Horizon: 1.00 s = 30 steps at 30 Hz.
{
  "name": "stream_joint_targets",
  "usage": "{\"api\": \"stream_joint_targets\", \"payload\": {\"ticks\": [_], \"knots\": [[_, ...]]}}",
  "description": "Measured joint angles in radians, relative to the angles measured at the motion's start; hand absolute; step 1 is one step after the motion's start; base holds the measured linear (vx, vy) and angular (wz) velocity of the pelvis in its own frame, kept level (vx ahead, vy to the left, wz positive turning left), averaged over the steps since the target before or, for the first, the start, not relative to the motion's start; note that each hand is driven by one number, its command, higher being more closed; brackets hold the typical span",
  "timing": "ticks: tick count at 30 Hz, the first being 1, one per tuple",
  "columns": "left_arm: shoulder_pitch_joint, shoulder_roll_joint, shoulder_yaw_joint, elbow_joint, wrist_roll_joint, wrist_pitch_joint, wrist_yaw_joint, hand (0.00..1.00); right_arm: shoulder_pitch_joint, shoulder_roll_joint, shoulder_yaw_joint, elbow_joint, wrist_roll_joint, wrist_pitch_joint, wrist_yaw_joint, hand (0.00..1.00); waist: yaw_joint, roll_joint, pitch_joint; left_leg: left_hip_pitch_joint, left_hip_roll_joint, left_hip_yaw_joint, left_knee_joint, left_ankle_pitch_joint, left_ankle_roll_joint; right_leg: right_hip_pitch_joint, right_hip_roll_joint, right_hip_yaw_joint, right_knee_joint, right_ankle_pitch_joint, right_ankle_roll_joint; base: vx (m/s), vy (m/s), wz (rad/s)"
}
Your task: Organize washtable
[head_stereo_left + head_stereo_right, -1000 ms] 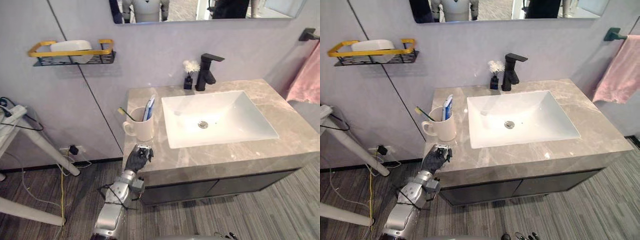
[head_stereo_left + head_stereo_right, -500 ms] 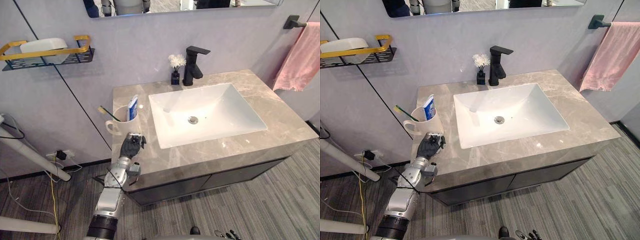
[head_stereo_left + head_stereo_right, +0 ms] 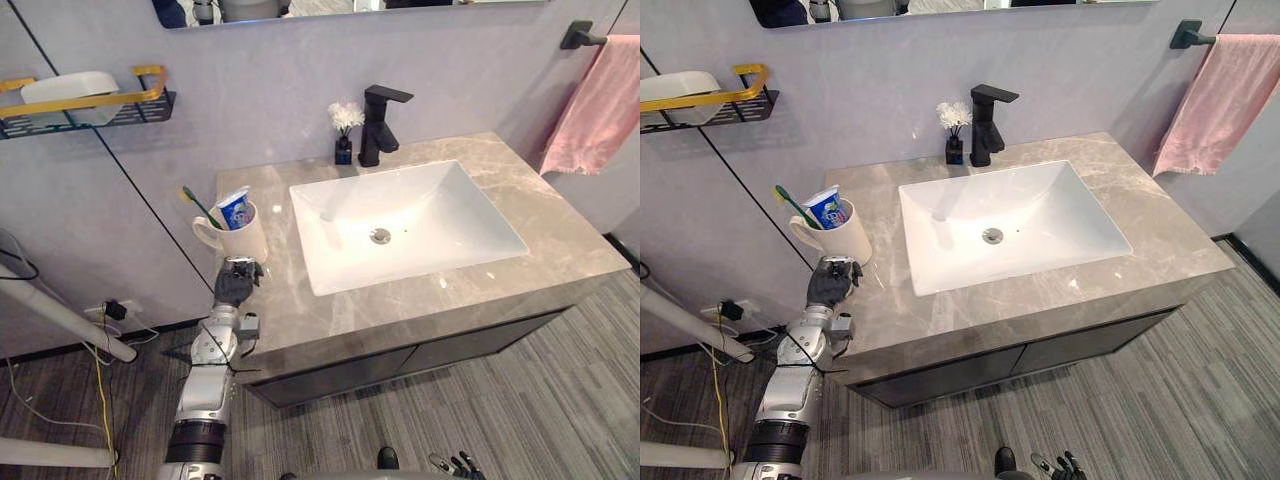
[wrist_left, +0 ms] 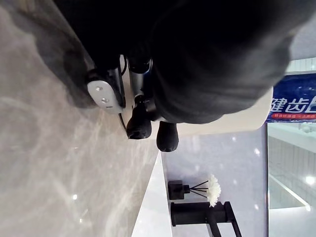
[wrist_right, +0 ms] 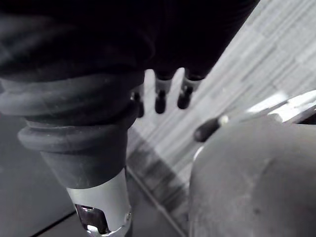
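Right wrist view shows right robot hand (image 5: 160, 98) hanging relaxed above striped floor (image 5: 256, 54).

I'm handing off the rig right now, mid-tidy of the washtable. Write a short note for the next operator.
Left hand: at the front left of the grey marble counter, just in front of the cream mug. I cannot tell if it touches the mug.
Right hand: hanging over the floor, open, holding nothing.
Done: the green toothbrush and the blue-and-white toothpaste tube stand in the mug, left of the white sink.
Left: possibly repositioning the mug; confirm first.
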Motion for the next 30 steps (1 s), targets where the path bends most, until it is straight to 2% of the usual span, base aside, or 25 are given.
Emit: {"api": "stream_joint_targets", "payload": {"ticks": [5,17,30], "knots": [[-0.008,0.002,0.03,0.003,0.0,0.0,0.014,1.0,0.002,0.0,0.001,0.0,0.0,0.0,0.0,0.0,0.0,0.0,0.002,0.0,0.0,0.0,0.0,0.0,0.0,-0.002,0.0,0.0,0.0,0.0,0.0,-0.01,-0.003,0.0],[-0.138,0.077,0.06,0.119,0.001,0.001,0.083,1.0,0.008,0.001,-0.001,-0.033,0.0,0.0,0.0,0.0,-0.001,0.006,0.029,-0.012,-0.005,0.015,0.0,0.0,0.0,-0.016,0.001,0.008,0.0,0.003,0.001,0.0,-0.001,-0.02],[-0.139,0.078,0.043,0.113,-0.001,0.001,0.081,1.0,0.016,0.008,-0.025,-0.036,0.0,-0.005,-0.001,0.0,-0.001,0.016,0.037,-0.017,-0.014,0.027,0.002,0.0,0.001,-0.037,-0.007,0.021,-0.001,0.019,0.004,-0.04,-0.009,-0.04]]}}
